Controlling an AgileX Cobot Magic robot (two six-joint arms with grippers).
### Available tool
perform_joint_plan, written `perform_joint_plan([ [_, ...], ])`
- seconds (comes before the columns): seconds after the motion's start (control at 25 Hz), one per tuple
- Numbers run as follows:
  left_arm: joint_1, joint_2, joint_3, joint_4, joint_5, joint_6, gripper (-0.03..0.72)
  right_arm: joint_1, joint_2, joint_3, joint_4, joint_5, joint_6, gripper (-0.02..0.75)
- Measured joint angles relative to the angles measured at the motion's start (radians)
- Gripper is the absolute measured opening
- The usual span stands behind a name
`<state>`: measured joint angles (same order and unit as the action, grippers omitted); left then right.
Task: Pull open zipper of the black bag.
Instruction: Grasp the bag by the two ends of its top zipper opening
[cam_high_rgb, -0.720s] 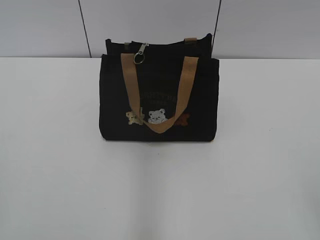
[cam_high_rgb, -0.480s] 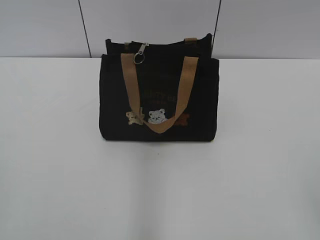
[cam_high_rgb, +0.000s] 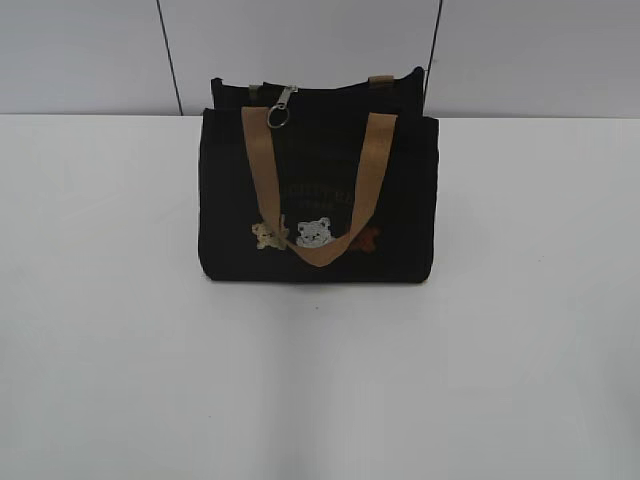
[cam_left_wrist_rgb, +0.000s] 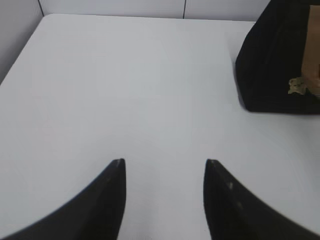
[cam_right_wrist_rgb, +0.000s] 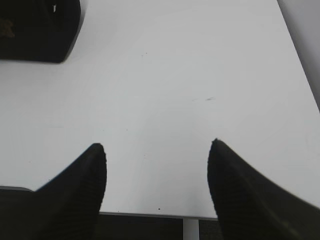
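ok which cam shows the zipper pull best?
Exterior view: the zipper pull with its ring hangs at the black bag's top edge, left of centre, unobstructed. Both wrist views catch only a lower corner of the bag, so the pull is out of frame there.

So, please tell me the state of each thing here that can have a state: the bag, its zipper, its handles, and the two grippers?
black bag: upright on the white table, untouched.
zipper: pull hangs at the top left end; open or closed, cannot tell.
front handle: drooped down the bag's front.
left gripper: open, empty, above bare table.
right gripper: open, empty, above bare table.
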<state>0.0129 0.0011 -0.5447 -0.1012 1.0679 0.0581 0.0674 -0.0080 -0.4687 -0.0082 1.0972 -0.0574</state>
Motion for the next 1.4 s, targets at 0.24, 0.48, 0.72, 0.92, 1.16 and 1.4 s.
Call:
perform_joint_plan([
  [0.24, 0.0, 0.174, -0.11, -0.095, -0.046, 0.008, 0.377, 0.0, 0.0, 0.0, 0.0, 0.0, 0.0, 0.483],
  [0.48, -0.029, 0.371, -0.162, -0.173, -0.174, 0.074, 0.377, 0.0, 0.0, 0.0, 0.0, 0.0, 0.0, 0.483],
  [0.72, -0.068, 0.592, -0.162, -0.452, -0.314, 0.38, 0.377, 0.0, 0.0, 0.0, 0.0, 0.0, 0.0, 0.483],
  [0.92, -0.082, 0.785, -0.165, -0.702, -0.395, 0.751, 0.377, 0.0, 0.0, 0.0, 0.0, 0.0, 0.0, 0.483],
  [1.16, -0.084, 1.036, -0.167, -1.051, -0.399, 1.269, 0.386, 0.0, 0.0, 0.0, 0.0, 0.0, 0.0, 0.483],
  [1.4, -0.084, 1.298, -0.168, -1.289, -0.379, 1.668, 0.45, 0.0, 0.0, 0.0, 0.0, 0.0, 0.0, 0.483],
])
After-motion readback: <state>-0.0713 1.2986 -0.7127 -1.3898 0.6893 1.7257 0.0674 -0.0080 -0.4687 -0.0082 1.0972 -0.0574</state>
